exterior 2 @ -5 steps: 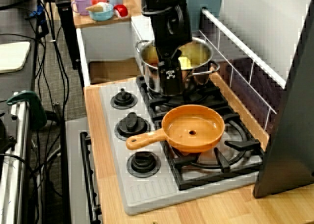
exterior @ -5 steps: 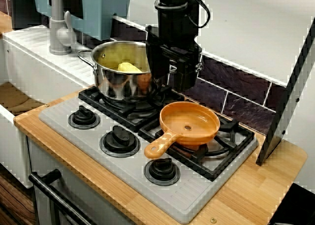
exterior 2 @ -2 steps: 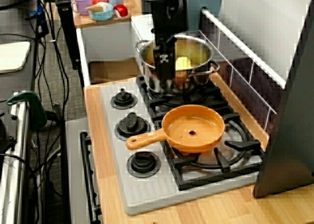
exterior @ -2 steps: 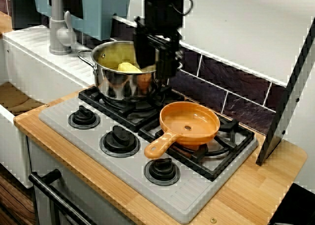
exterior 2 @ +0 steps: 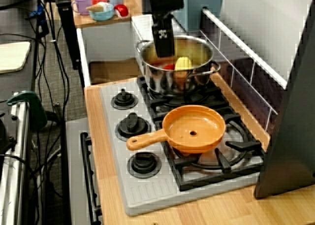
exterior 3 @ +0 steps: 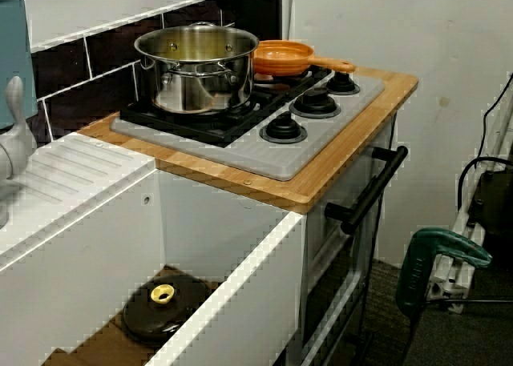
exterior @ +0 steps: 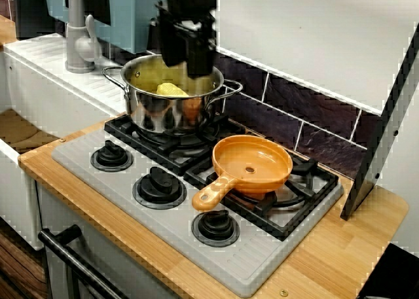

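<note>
The arm comes down from the top edge, with the gripper [exterior: 186, 66] hanging upright over the rear part of the steel pot [exterior: 160, 110], its tips just above the rim. The dark fingers blend together, so I cannot tell how far apart they stand; nothing shows between them. The pot sits on the hob's [exterior: 78, 152] back burner, shiny, two-handled and lidless. It holds a yellow piece [exterior: 171, 89] and a red piece [exterior 2: 169, 66]. The orange pan [exterior: 252, 175] rests on the neighbouring burner.

No words, brands or numbers can be read anywhere. The 1 sign is a small white skull-and-crossbones mark on the black gripper [exterior 2: 164, 50], seen from the knob side, above the 10 o'clock rim of the steel pot [exterior 2: 165, 83].
</note>
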Available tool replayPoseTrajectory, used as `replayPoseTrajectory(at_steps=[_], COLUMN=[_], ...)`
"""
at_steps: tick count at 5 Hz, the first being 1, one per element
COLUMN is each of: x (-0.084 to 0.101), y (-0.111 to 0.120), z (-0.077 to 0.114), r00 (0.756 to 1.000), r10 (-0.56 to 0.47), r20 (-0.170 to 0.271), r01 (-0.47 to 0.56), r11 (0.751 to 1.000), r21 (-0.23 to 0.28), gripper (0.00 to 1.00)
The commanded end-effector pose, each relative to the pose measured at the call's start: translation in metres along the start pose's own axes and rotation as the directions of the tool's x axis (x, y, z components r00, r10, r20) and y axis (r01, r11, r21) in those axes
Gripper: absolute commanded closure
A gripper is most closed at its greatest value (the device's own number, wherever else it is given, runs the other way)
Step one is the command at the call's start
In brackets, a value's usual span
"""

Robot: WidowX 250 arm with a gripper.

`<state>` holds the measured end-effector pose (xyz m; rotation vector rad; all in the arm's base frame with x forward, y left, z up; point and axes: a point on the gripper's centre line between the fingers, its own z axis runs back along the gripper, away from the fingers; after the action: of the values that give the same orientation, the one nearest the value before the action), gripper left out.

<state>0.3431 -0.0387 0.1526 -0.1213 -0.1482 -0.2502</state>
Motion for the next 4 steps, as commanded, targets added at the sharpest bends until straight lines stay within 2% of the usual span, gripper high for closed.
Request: replayPoseTrajectory(at_steps=[1,2,3,4], x=[0.001,0.005,0.008,0.009], y=[0.008,0.01,0.011,0.014], z=[0.022,0.017,0.013,0.011], r00=[0.982,0.964,0.951,0.931], r10=[-0.147,-0.23,-0.278,-0.34], r20=[0.122,0.132,0.138,0.136], r01=[0.142,0.227,0.282,0.343], r11=[0.989,0.973,0.959,0.939], r21=[0.045,0.038,-0.007,-0.003], gripper=[0.0,0.0,0.0,0.0])
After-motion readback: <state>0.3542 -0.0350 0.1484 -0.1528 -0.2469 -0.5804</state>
